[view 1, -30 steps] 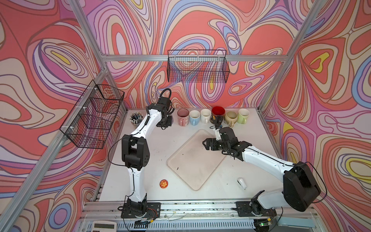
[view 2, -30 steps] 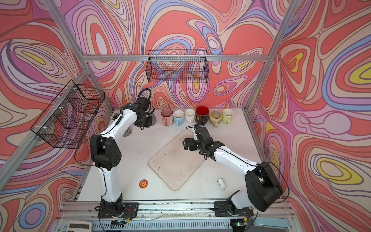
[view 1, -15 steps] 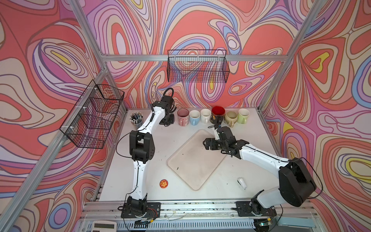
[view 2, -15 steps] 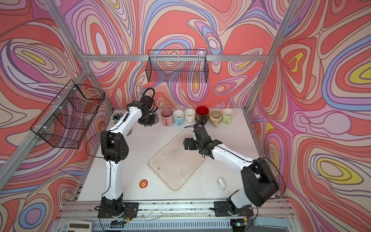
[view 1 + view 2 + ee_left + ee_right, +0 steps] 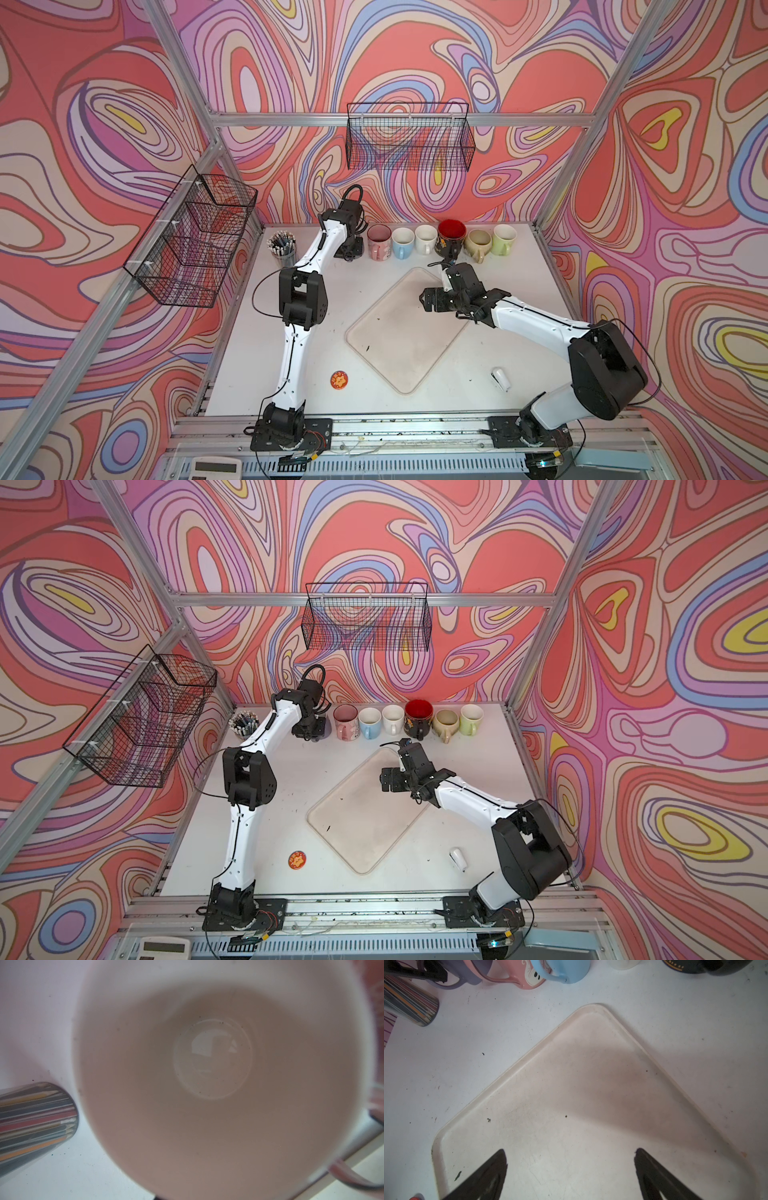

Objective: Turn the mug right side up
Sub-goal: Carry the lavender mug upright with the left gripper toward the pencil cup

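- Clamping the left gripper (image 5: 309, 729) down narrowly on the lavender mug (image 5: 475, 971), at the left end of the mug row along the back of the table (image 5: 415, 403).
- Looking straight down into the lavender mug (image 5: 212, 1105) in the left wrist view, its mouth facing up and a few dark specks showing on its pale bottom.
- Holding the right gripper (image 5: 570, 1150) spread wide over the beige tray (image 5: 399, 345), well apart from the mugs.
- Standing mouth up, rightward from the lavender mug: pink mug (image 5: 379, 243), blue mug (image 5: 402, 243), white mug (image 5: 426, 240), dark mug (image 5: 451, 235) showing a red inside, tan mug (image 5: 478, 245) showing a brownish inside, green mug (image 5: 504, 239).
- Holding a bunch of pencils upright in the pencil cup (image 5: 283, 249), near the lavender mug on its left.
- Hanging on the walls: a side wire basket (image 5: 195, 237) on the left, a back wire basket (image 5: 409, 137) above the mug row.
- Lying near the table's front: an orange disc (image 5: 339, 380) and a small white object (image 5: 500, 378).
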Robot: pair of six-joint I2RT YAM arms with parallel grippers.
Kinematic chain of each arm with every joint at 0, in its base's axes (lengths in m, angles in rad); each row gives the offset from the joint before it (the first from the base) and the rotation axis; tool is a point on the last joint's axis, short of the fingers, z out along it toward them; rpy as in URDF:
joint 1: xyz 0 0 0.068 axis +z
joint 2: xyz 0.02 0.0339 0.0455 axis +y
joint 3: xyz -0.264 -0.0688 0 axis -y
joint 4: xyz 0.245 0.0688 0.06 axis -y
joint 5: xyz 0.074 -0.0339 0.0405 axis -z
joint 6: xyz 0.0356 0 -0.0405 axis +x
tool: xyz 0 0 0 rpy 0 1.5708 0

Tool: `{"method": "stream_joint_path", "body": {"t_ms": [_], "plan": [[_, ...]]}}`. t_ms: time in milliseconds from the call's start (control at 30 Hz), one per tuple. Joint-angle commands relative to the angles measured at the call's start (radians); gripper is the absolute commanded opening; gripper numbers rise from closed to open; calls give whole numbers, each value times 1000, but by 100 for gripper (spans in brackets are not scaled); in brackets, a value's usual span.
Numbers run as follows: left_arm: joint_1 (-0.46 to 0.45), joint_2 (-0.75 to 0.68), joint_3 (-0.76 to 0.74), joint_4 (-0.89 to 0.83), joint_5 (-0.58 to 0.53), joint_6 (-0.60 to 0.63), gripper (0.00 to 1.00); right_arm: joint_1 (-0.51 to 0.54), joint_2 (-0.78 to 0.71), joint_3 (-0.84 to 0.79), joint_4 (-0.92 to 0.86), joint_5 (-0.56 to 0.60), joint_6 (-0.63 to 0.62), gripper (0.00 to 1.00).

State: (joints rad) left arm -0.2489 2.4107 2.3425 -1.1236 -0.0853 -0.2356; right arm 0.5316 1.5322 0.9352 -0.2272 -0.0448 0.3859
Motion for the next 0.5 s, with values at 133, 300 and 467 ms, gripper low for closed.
{"method": "stream_joint_path", "body": {"t_ms": [133,300,467], "plan": [[2,35,63,-4,10,-8,0,2,41,23,7,5,-11,99],[0,48,63,1,28,-15,0,3,59,35,4,1,-14,98],[0,59,67,16,34,-13,0,2,65,40,-6,3,-19,98]]}}
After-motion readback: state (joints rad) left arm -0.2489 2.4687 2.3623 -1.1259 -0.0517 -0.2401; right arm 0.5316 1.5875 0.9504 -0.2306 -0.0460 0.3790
